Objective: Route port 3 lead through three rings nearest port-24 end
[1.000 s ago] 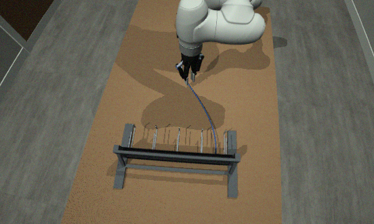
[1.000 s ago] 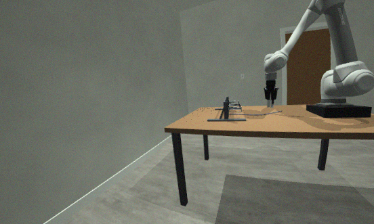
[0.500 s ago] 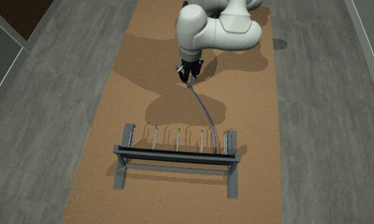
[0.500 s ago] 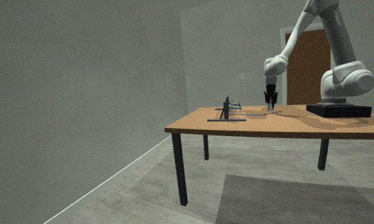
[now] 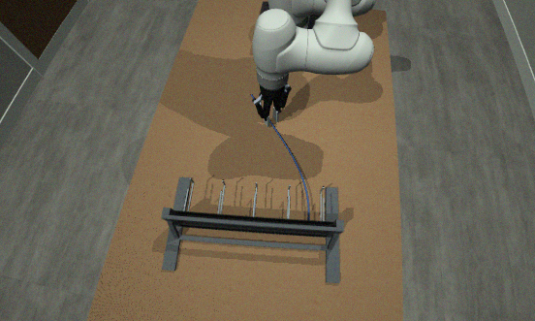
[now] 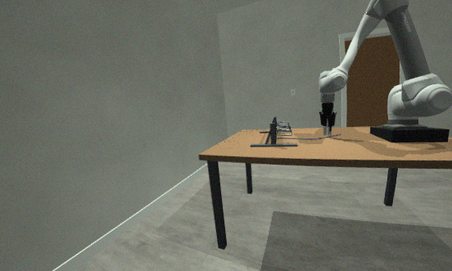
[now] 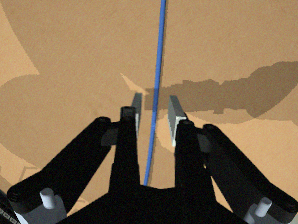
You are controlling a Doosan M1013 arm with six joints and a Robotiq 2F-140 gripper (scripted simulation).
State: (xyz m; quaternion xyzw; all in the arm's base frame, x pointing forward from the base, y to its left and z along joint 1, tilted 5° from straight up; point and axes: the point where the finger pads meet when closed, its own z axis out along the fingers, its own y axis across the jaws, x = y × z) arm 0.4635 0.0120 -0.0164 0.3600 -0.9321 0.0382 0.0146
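Observation:
The blue lead [image 5: 307, 199] [image 6: 307, 138] [image 7: 160, 50] comes out of the panel's front near its port-1 end, at the right in the top view. It passes between the two rings there and curves towards the arm. Its free end [image 5: 252, 96] lies beyond the gripper. My gripper [image 5: 272, 119] [image 6: 327, 132] [image 7: 155, 105] points down low over the table, partly open. The lead runs between its fingers with a gap on either side. The three rings nearest port 24, an end ring [image 5: 189, 196], a second [image 5: 222, 197] and a third [image 5: 255, 199], hold no lead. Port numbers are hidden.
The grey rack [image 5: 169, 262] [image 6: 262, 145] stands upright on its two feet on the wooden table [image 5: 368, 179] [image 6: 229, 149]. Two more rings, one [image 5: 289, 201] and another [image 5: 323, 204], stand towards the port-1 end. The arm's black base [image 6: 409, 134] is at the table's other end.

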